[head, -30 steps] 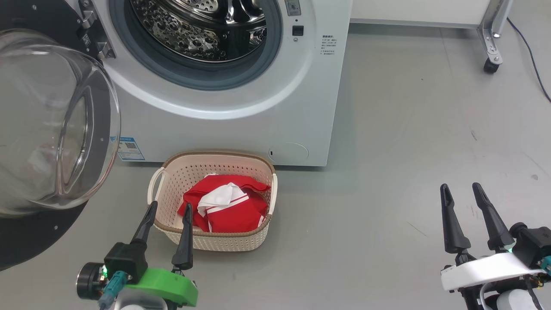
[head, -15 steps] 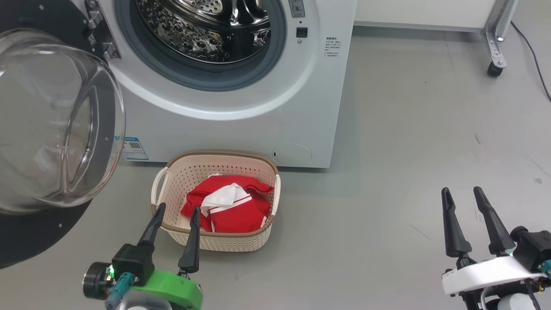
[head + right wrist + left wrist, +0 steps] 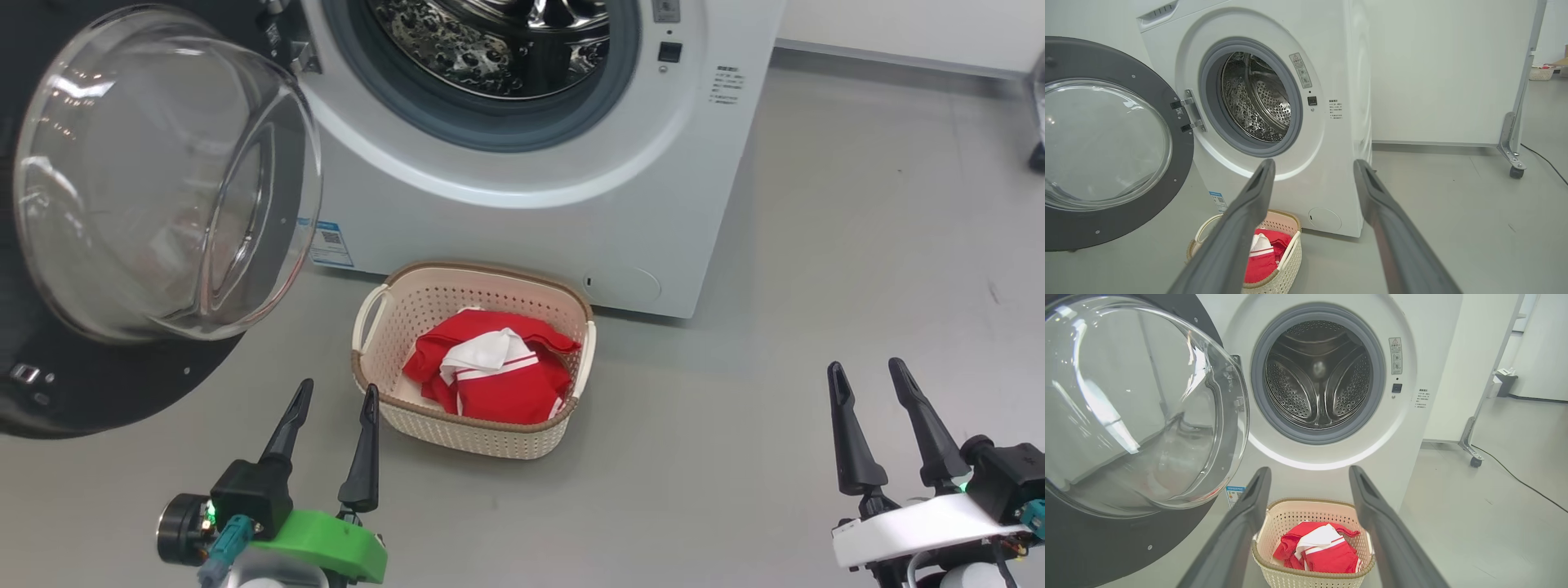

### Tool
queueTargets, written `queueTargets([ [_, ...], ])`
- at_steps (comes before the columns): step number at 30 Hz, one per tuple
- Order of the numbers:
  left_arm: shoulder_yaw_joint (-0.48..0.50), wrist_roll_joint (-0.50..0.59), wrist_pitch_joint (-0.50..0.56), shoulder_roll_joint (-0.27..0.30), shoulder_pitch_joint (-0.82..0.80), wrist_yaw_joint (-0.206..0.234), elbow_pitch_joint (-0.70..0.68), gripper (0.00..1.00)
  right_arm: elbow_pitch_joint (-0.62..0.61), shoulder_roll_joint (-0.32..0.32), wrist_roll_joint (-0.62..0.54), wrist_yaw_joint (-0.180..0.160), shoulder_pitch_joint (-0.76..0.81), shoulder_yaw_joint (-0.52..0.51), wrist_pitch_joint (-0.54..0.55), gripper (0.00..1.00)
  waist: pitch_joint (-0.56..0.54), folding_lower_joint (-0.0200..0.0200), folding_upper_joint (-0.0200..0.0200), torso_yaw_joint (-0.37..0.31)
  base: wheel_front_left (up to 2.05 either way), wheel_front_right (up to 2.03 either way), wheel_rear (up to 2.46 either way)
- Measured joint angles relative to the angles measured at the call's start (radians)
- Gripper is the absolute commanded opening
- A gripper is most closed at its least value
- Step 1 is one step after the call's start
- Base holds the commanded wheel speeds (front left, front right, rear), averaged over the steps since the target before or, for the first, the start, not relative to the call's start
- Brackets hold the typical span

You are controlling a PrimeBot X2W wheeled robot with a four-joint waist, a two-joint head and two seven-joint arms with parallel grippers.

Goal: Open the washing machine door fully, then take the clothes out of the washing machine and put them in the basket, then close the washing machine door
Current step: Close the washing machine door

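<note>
Our view swung left; clothes (image 3: 494,376) lie in the basket (image 3: 473,269). Left fingers (image 3: 287,425) and right fingers (image 3: 845,425) stand open, empty. We judge the open door (image 3: 155,212) stiff, slippery: push its rim.

Shiny perforated steel drum (image 3: 1318,388), clear glossy glass door (image 3: 163,171) — soft cloth clothes (image 3: 498,384), matt perforated plastic basket (image 3: 473,437).

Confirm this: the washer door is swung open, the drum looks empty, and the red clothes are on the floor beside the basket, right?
Not quite: the clothes lie inside the basket, not on the floor beside it, as the head view shows. The washing machine door is open and the drum looks empty.
</note>
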Motion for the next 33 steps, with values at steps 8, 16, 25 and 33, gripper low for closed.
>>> queueTargets([
  [8, 0.016, 0.000, 0.000, 0.000, 0.003, 0.014, -0.025, 1.00, -0.006, -0.003, 0.000, 0.000, -0.004, 0.028, 0.000, 1.00, 0.017, 0.0000, 0.0000, 0.104, 0.00, 0.00, 0.00],
  [16, 0.018, 0.000, 0.000, 0.000, 0.020, 0.022, -0.032, 1.00, -0.007, -0.004, 0.000, 0.000, -0.018, 0.042, 0.000, 1.00, 0.023, 0.0000, 0.0000, 0.215, 0.00, 0.00, 0.00],
  [25, 0.044, 0.000, 0.000, 0.000, 0.024, 0.035, -0.058, 1.00, -0.018, -0.006, -0.006, 0.000, -0.034, 0.077, 0.000, 1.00, 0.032, 0.0000, 0.0000, 0.340, 0.00, 0.00, 0.00],
  [33, 0.052, 0.000, 0.000, 0.000, 0.042, 0.040, -0.079, 1.00, -0.009, -0.009, -0.007, 0.000, -0.047, 0.095, 0.000, 1.00, 0.045, 0.0000, 0.0000, 0.371, 0.00, 0.00, 0.00],
])
